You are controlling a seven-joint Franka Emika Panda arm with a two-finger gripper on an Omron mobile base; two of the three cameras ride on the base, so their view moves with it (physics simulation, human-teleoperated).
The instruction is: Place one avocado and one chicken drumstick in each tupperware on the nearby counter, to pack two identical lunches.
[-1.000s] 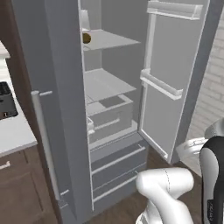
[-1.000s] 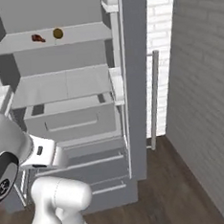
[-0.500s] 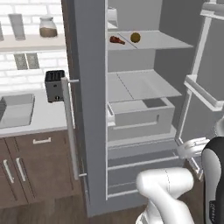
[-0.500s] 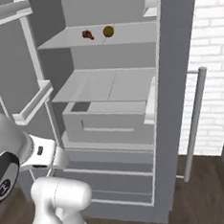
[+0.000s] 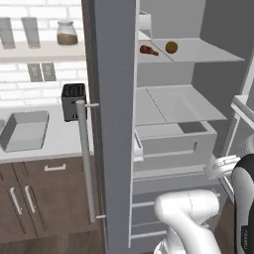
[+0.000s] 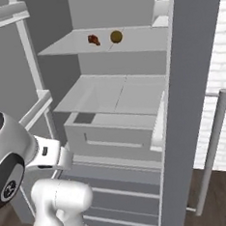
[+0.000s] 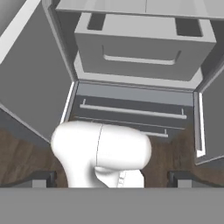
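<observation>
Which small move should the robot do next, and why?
Probably raise the open end effector toward the upper fridge shelf. It holds nothing and points low at the drawers, while a drumstick and an avocado lie on that shelf.

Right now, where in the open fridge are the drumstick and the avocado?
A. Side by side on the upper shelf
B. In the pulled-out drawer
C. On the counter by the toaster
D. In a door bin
A: the dark red drumstick and the olive-brown avocado lie side by side, apart, on the upper shelf, above the drawer.
</observation>
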